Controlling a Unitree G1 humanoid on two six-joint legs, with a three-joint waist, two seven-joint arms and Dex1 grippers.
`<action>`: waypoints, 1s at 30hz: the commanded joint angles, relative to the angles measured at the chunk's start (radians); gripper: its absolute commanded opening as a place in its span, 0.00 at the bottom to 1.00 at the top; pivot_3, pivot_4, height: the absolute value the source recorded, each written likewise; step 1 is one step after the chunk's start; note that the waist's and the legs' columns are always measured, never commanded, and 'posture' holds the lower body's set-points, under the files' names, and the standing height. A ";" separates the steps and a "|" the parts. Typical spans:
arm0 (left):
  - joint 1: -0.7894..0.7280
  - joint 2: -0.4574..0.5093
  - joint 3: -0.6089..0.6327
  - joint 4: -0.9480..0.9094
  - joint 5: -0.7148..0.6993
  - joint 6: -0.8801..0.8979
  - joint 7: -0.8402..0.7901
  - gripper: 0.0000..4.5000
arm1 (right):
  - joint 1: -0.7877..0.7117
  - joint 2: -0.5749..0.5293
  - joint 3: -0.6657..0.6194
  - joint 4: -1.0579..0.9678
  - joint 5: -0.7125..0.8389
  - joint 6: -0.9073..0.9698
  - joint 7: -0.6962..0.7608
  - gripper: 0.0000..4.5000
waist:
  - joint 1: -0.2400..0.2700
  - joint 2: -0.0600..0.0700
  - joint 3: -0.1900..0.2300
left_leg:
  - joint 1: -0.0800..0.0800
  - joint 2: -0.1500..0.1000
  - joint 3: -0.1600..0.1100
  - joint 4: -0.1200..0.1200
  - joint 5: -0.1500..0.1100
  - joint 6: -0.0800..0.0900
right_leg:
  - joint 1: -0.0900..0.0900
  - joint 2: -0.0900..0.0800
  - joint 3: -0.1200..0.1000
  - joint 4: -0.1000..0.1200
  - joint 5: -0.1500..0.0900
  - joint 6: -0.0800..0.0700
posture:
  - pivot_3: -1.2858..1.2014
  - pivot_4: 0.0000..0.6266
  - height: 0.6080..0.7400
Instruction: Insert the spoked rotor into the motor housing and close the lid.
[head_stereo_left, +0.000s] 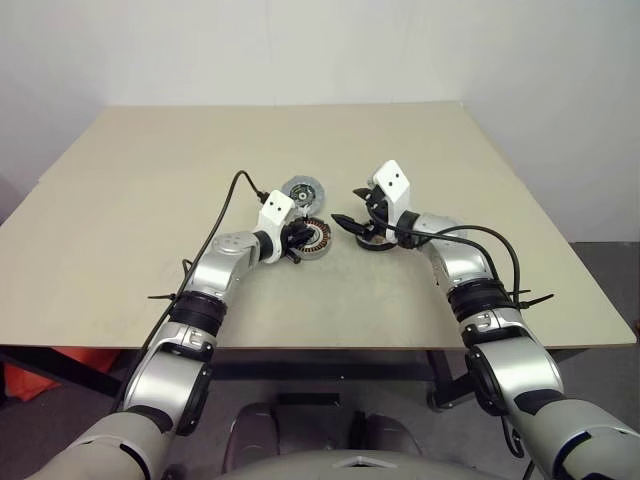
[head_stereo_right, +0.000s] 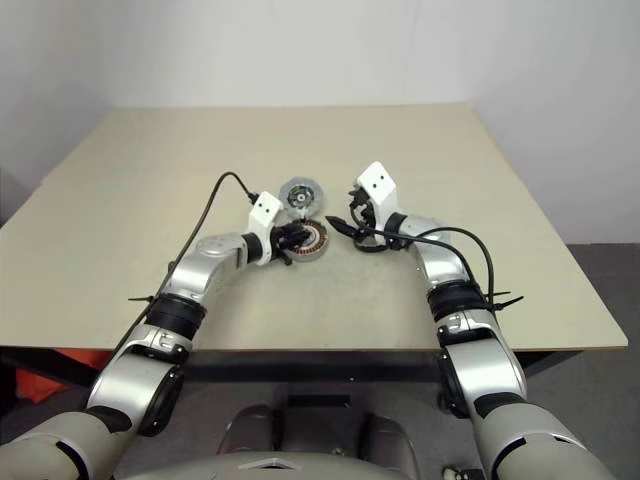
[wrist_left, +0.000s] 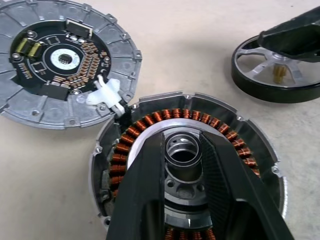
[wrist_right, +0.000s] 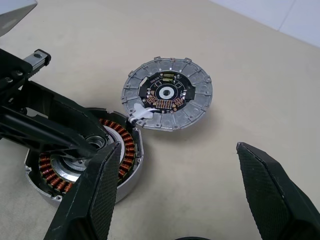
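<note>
Copper-wound motor housing (wrist_left: 200, 150) is straddled at its hub by the left gripper (wrist_left: 182, 150); the right gripper (wrist_right: 195, 185) is spread wide, grasping nothing, above the spoked rotor (wrist_left: 275, 75).

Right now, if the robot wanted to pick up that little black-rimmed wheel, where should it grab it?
Probably by the black rim of the spoked rotor, coming down from above with one finger outside the rim and one in a gap between spokes. It lies flat on the table, so its sides sit too low to pinch. The right gripper, open, already hovers over it.

Both arms reach forward, angled inward. The left gripper (wrist_left: 192, 165) points slightly down, its fingers narrowly parted. The right gripper (wrist_right: 187, 192) stands wide open.
</note>
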 joint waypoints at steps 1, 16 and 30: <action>-0.012 0.008 -0.006 -0.041 0.007 0.011 -0.006 0.43 | -0.030 -0.002 -0.020 -0.017 0.010 -0.021 -0.002 0.93 | 0.000 0.000 0.000 | 0.000 0.000 0.000 0.000 0.000 0.000 | 0.000 0.000 0.000 0.000 0.000 0.000 | 0.52 0.00 1.00; 0.073 0.080 0.122 -0.264 -0.046 0.035 0.092 0.50 | -0.026 0.001 -0.015 -0.014 0.008 -0.020 0.001 0.93 | -0.002 0.000 0.000 | 0.000 0.000 0.000 0.001 0.000 0.000 | 0.000 0.000 0.000 0.001 0.000 0.000 | 0.52 0.00 1.00; 0.185 0.141 0.222 -0.370 -0.070 0.064 0.182 0.51 | 0.030 0.128 0.054 -0.065 -0.003 0.031 0.005 0.84 | -0.005 0.000 0.000 | 0.000 0.001 0.000 0.001 0.000 0.000 | 0.000 0.001 0.000 0.001 0.000 0.000 | 0.52 0.00 1.00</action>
